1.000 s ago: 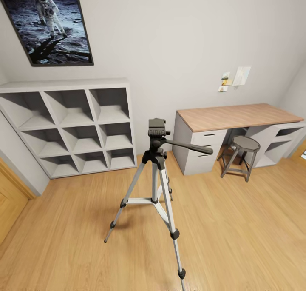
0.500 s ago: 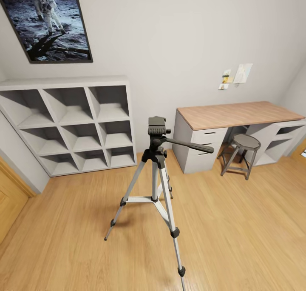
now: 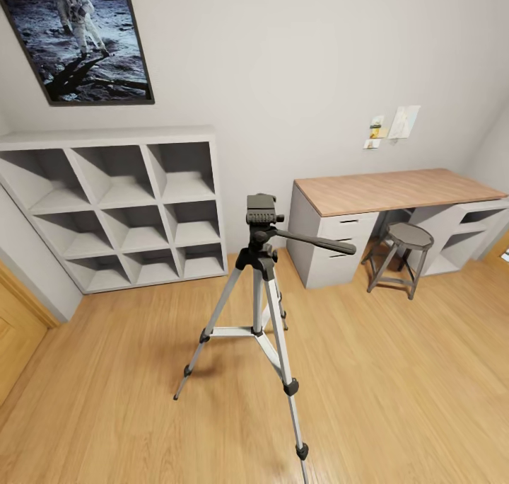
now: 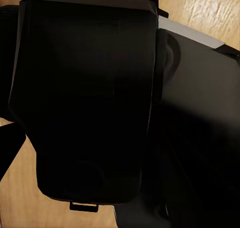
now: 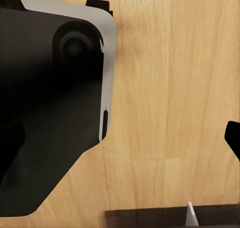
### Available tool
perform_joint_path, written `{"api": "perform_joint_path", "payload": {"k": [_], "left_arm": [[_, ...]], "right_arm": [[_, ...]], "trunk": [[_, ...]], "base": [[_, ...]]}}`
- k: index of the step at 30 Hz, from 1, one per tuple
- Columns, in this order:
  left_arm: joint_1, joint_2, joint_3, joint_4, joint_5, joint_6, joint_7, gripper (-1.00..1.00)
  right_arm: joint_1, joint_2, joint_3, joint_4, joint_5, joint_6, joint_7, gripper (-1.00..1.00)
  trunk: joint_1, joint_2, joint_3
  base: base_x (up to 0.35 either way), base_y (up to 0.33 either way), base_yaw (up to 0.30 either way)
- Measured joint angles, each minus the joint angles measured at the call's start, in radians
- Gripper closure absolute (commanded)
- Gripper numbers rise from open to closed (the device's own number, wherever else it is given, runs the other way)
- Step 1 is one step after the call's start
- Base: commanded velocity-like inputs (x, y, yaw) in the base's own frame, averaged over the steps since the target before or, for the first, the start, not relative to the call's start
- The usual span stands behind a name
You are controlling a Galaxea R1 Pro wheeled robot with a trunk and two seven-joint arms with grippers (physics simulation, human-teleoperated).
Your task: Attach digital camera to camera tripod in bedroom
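The camera tripod (image 3: 260, 286) stands on the light wood floor in the middle of the head view. It has silver legs, black feet and a black head (image 3: 261, 211), with the pan handle (image 3: 314, 243) pointing right. Its top plate is bare. In the left wrist view a black boxy body, the digital camera (image 4: 85, 98), sits right against the lens, and my left gripper looks shut on it with one fingertip showing at the left edge. In the right wrist view a black fingertip (image 5: 233, 137) shows at the frame's edge, with nothing held over the floor.
White cube shelves (image 3: 120, 211) stand against the wall to the left, under a framed astronaut picture (image 3: 81, 35). A wood-topped desk (image 3: 396, 190) with a round stool (image 3: 403, 254) is at the right. A wooden door (image 3: 18, 332) is at the far left. The robot's dark body (image 5: 45, 98) shows over the floor.
The whole head view shifted slightly between the oldest frame and the later one, so the camera moved. The tripod and furniture have not moved.
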Motion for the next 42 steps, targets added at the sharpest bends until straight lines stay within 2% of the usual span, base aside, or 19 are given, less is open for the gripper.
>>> {"api": "perform_joint_path", "payload": {"k": [3,6,8,9,10,11,13,15,17,19,21,22,26,30,42], "left_arm": [[0.000,0.000,0.000,0.000,0.000,0.000,-0.001,1.00],[0.000,-0.001,0.000,0.000,0.000,0.000,0.000,1.00],[0.000,-0.001,0.000,0.000,0.000,0.000,-0.001,1.00],[0.000,-0.001,0.000,0.000,0.000,0.000,-0.001,1.00],[0.000,-0.001,0.000,0.000,0.000,0.000,-0.001,1.00],[0.000,-0.001,0.000,0.000,-0.001,0.000,-0.001,1.00],[0.000,-0.001,-0.001,0.000,-0.001,0.000,-0.001,1.00],[0.000,-0.001,-0.001,0.000,-0.002,0.000,-0.001,1.00],[0.000,-0.001,-0.001,0.000,-0.002,-0.001,-0.001,1.00],[0.000,-0.001,-0.001,-0.001,-0.002,-0.001,-0.002,1.00],[0.000,-0.001,-0.001,-0.001,-0.003,-0.001,-0.002,1.00],[0.000,-0.001,-0.001,-0.001,-0.004,-0.002,-0.002,1.00],[0.000,0.000,-0.001,-0.001,-0.005,-0.003,-0.002,1.00],[0.000,0.000,-0.001,-0.001,-0.005,-0.004,-0.003,1.00],[0.000,0.000,-0.001,-0.001,-0.005,-0.004,-0.003,1.00]], "right_arm": [[0.000,-0.001,0.007,-0.050,0.019,-0.001,0.002,-1.00],[0.002,-0.002,0.010,-0.245,0.023,0.069,0.008,-1.00],[0.002,-0.002,0.012,-0.460,0.022,0.239,0.021,-1.00],[0.002,-0.002,0.013,-0.585,0.021,0.346,0.042,-1.00],[0.003,-0.002,0.013,-0.660,0.020,0.400,0.056,-1.00],[0.004,-0.002,0.013,-0.780,0.019,0.496,0.088,-1.00],[0.003,-0.001,0.012,-0.972,0.017,0.618,0.137,-1.00],[-0.005,0.000,0.012,-1.124,0.014,0.708,0.177,-1.00],[-0.042,0.003,0.011,-1.265,0.013,0.785,0.214,-1.00],[-0.090,0.016,0.011,-1.333,0.008,0.828,0.240,-1.00],[-0.158,0.046,0.012,-1.385,-0.003,0.887,0.289,-1.00],[-0.209,0.071,0.012,-1.421,-0.015,0.939,0.355,-1.00],[-0.285,0.089,0.012,-1.511,-0.014,0.999,0.454,-1.00],[-0.308,0.096,0.020,-1.573,-0.013,1.021,0.495,-1.00],[-0.315,0.094,0.023,-1.589,-0.013,1.021,0.528,-1.00]], "trunk": [[0.000,0.000,0.000],[0.000,0.000,0.000],[0.000,0.000,0.000],[0.000,0.000,0.000],[0.000,0.000,0.000],[0.000,0.000,0.000],[0.000,0.000,0.000],[0.000,0.000,0.000],[0.000,0.000,0.000],[0.000,0.000,0.000],[0.000,0.000,0.000],[0.000,0.000,0.000],[0.000,0.000,0.000],[0.000,0.000,0.000],[0.000,0.000,0.000]], "base": [[0.000,0.000,0.000],[0.000,0.000,0.000],[0.000,0.000,0.000],[0.000,0.000,0.000],[0.000,0.000,0.000],[0.000,0.000,0.000],[0.000,0.000,0.000],[0.000,0.000,0.000],[0.000,0.000,0.000],[0.000,0.000,0.000],[0.000,0.000,0.000],[0.000,0.000,0.000],[0.000,0.000,0.000],[0.000,0.000,0.000],[0.000,0.000,0.000]]}}
